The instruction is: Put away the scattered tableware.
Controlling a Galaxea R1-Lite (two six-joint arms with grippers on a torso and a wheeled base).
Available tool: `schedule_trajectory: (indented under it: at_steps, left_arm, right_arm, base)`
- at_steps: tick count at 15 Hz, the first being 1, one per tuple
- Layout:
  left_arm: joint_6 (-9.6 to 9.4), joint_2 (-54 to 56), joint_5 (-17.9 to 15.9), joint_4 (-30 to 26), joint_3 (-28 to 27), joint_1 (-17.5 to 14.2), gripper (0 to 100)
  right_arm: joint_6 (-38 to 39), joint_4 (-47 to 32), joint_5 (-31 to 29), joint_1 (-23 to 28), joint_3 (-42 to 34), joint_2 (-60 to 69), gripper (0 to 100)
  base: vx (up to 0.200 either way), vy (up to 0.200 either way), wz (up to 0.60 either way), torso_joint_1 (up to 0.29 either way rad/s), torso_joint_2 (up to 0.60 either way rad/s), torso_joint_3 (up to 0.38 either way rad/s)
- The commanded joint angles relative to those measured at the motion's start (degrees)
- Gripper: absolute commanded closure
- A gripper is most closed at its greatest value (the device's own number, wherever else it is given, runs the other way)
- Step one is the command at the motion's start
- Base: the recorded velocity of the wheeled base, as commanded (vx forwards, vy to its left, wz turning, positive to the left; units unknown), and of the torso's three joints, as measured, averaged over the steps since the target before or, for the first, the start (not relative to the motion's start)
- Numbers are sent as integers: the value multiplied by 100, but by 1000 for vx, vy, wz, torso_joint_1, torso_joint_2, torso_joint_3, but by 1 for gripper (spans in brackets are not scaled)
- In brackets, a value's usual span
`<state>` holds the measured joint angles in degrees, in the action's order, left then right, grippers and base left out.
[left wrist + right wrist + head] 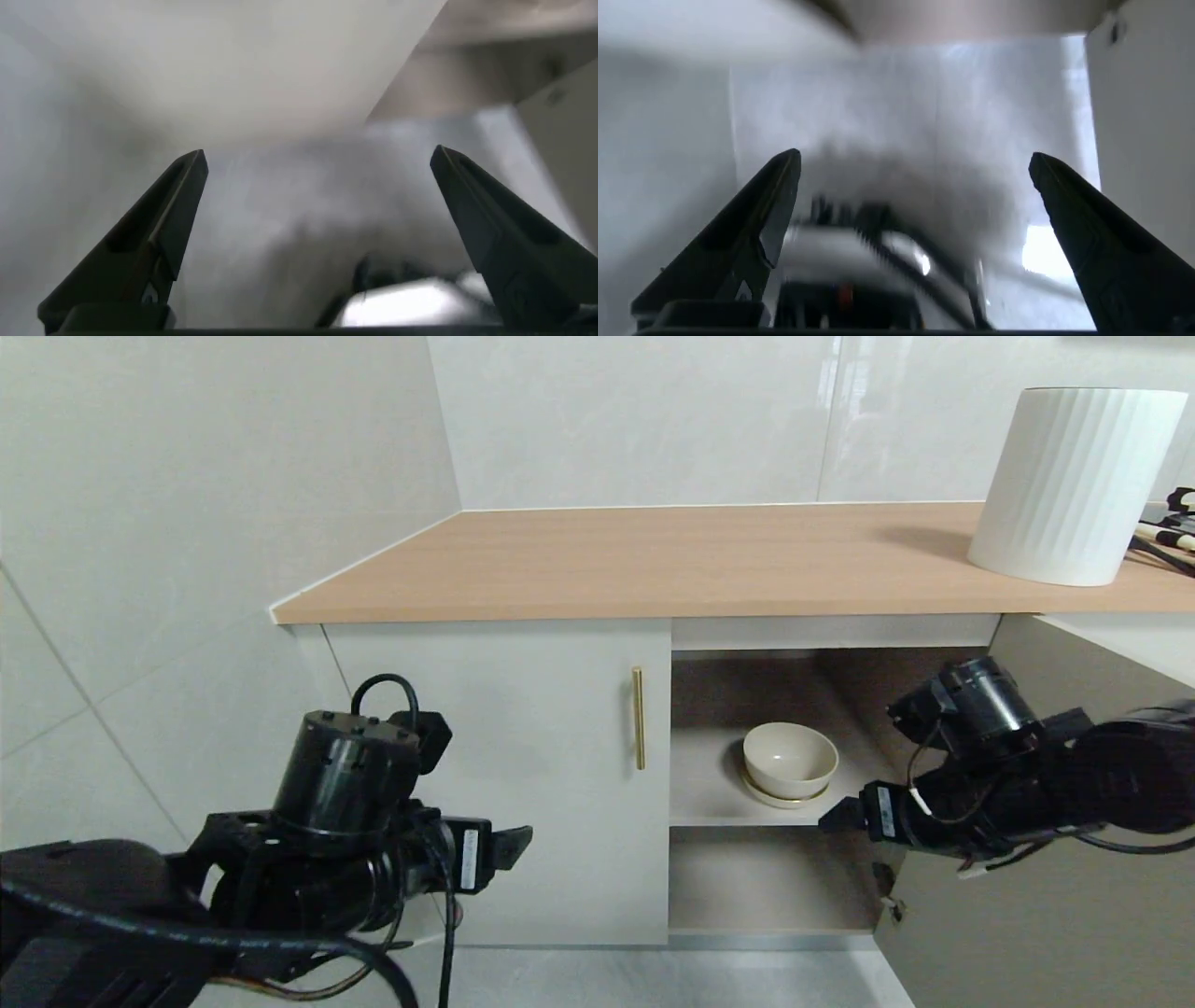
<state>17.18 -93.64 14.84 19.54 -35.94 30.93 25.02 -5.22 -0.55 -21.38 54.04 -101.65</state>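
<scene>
A cream bowl [790,759] rests upright on a small plate [782,796] on the middle shelf [709,803] of the open cabinet. My right gripper [833,819] hangs just to the right of the plate, at the shelf's front edge, apart from the bowl. In the right wrist view its fingers [766,224] stand wide open with nothing between them. My left gripper [516,845] is low, in front of the closed left door [504,775]. It is open too, and its fingers [163,233] hold nothing.
The right cabinet door [1027,915] is swung open beside my right arm. A gold handle [638,717] runs down the closed door. On the wooden counter [653,560] stand a white ribbed cylinder [1074,485] and some utensils [1167,537] at the far right. The bottom shelf [766,887] is bare.
</scene>
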Motion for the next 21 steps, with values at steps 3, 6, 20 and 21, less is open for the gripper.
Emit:
schedule_trajectory:
  at_steps: [3, 6, 20, 21]
  left_arm:
    - [102, 583, -16, 59, 1142, -52, 0]
    - [304, 592, 2, 67, 1124, 1, 0]
    - [304, 566, 11, 59, 1133, 10, 0]
    - [313, 566, 11, 59, 1133, 10, 0]
  right_arm:
    - [21, -50, -15, -569, -1010, 1217, 0]
    - [-5, -50, 2, -586, -1133, 1525, 0]
    - [-5, -50, 11, -604, -1194, 1296, 0]
    - [-5, -50, 2, -604, -1194, 1288, 0]
  base:
    - [0, 0, 0, 0, 0, 0]
    - [-133, 0, 0, 2, 3, 2]
    - [-186, 0, 0, 3, 2, 3]
    - [0, 0, 0, 0, 0, 0]
